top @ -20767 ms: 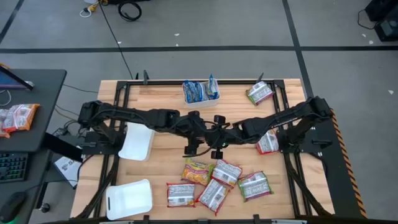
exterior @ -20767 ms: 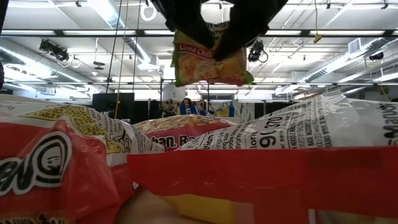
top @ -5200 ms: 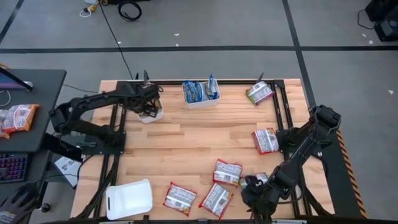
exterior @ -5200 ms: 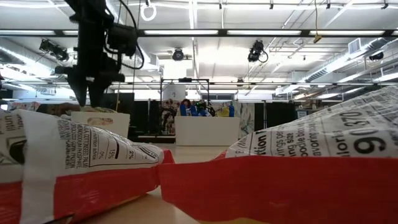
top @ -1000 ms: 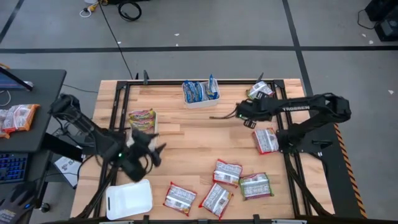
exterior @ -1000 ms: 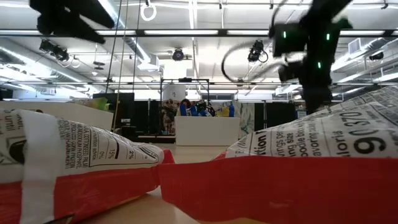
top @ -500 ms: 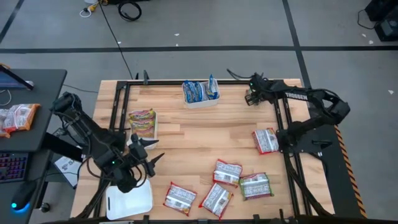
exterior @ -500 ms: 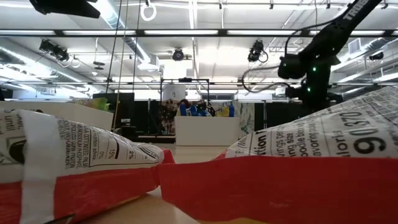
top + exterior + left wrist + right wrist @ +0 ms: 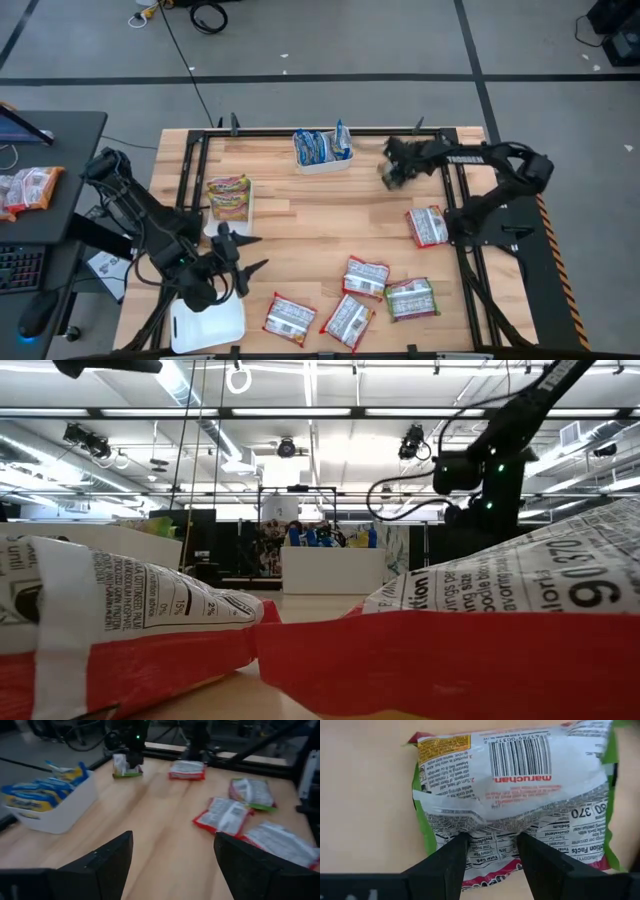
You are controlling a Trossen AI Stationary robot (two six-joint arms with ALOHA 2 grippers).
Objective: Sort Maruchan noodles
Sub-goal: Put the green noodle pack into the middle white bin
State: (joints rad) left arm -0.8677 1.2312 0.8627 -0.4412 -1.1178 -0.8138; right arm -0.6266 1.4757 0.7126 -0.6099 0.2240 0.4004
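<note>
Nearest the front edge of the desk [image 9: 300, 225], an empty white tray [image 9: 208, 322] sits at the left corner beside a loose scatter of red-and-white and green-edged Maruchan noodles [image 9: 348, 300] that remain unsorted, two of them filling the foreground of the low view. Just above the empty tray hangs the left claw [image 9: 240, 257], its fingers spread wide and holding nothing, facing across the desk toward the packets. Farther back on the left, a second tray [image 9: 247, 200] carries two green-and-yellow packets [image 9: 228, 193], and on the right a lone red-and-white packet [image 9: 429, 226] lies by the frame rail. At the far edge, a third tray [image 9: 322, 160] holds blue-and-white packets [image 9: 318, 146] standing on edge. Beside it, at the far right corner, the right claw [image 9: 392, 172] is clamped on a green-edged packet [image 9: 512, 795], its two fingers [image 9: 451, 862] pinching the wrapper's back face, barcode showing. By the look of it, the sort is under way but far from finished: blue packets are binned, two green-yellow packets are in their tray, another green one is in hand, while roughly five packets wait on the wood and the front tray has received nothing. The remaining work appears to be mostly the red-and-white packets, presumably bound for that empty tray.
</note>
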